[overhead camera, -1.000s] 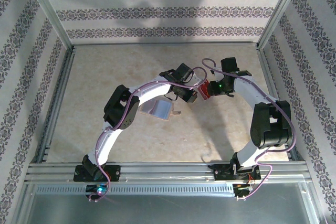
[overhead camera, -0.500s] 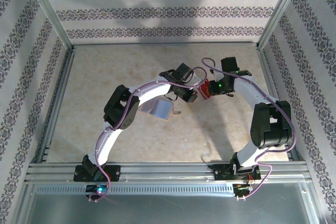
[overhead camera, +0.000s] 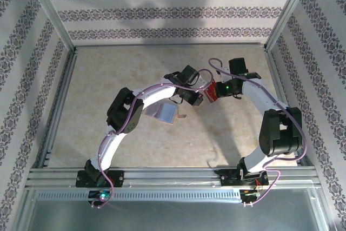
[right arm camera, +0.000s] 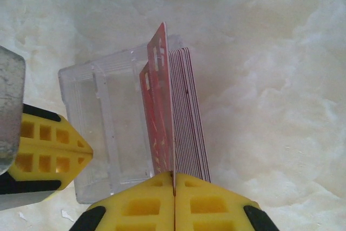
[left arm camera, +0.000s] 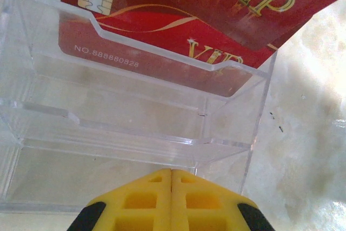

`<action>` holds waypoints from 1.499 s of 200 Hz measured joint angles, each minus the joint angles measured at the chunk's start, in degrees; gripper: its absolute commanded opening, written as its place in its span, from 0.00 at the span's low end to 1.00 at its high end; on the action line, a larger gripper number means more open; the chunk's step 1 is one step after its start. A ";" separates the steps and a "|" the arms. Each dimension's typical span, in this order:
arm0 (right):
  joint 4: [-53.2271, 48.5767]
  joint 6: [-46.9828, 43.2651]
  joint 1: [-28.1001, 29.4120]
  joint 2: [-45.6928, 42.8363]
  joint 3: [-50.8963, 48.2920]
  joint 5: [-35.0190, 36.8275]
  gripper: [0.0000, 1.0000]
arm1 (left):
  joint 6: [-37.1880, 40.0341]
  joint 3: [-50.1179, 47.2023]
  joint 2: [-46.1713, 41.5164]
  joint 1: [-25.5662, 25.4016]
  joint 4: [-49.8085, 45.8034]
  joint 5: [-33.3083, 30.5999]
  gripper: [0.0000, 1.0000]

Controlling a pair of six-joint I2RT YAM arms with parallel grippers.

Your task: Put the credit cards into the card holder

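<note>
Credit cards [right arm camera: 187, 117], red with gold "VIP" lettering, are standing on edge in a tight stack at the right end of a clear plastic stand [right arm camera: 102, 112], near the middle of the pale marbled table [overhead camera: 108, 74].

Seen from above, the card holder [overhead camera: 162, 113], a tan wallet, is lying open at the left of the group with its bluish sleeves facing up. It is sitting under the left arm's forearm and apart from both grippers.

Just to its right, the left gripper [left arm camera: 172, 172] is hovering low at the stand's empty front tiers. Its yellow fingers are pressing flat against each other with nothing between them. From the left wrist camera, the cards are rising straight ahead of these fingertips in the stand's rear slot, with a chip and a printed number showing through the plastic.

Farther right, the right gripper [right arm camera: 174, 179] is pinching a single card [right arm camera: 160, 96] by its thin edge, the jaws closing fully on it. That card is leaning slightly leftward, away from the rest of the stack, and is standing taller than its neighbours. The remaining cards are sitting just to the right of the pinched one, close beside the right gripper's fingertips.
</note>
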 measured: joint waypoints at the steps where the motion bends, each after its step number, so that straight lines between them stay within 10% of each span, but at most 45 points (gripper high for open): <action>1: 0.00 0.00 0.00 -0.02 0.00 -0.09 0.04 | -0.02 0.00 0.00 0.00 0.00 0.00 0.00; 109: 3.50 8.28 -1.88 -14.14 -4.28 -7.10 0.01 | -1.81 -0.20 -1.51 0.13 -1.73 -0.15 0.12; 186: 14.53 29.05 -0.52 -29.90 -19.74 -12.81 0.00 | 1.90 -7.48 -19.71 2.10 -6.86 0.24 0.14; 255: 28.22 47.01 16.13 -32.26 -29.66 -9.70 0.00 | 8.37 -24.65 -33.22 20.11 -12.61 1.03 0.00; 300: 39.30 54.90 28.04 -27.19 -33.18 -2.62 0.00 | 11.69 -29.03 -32.74 23.37 -12.92 0.61 0.00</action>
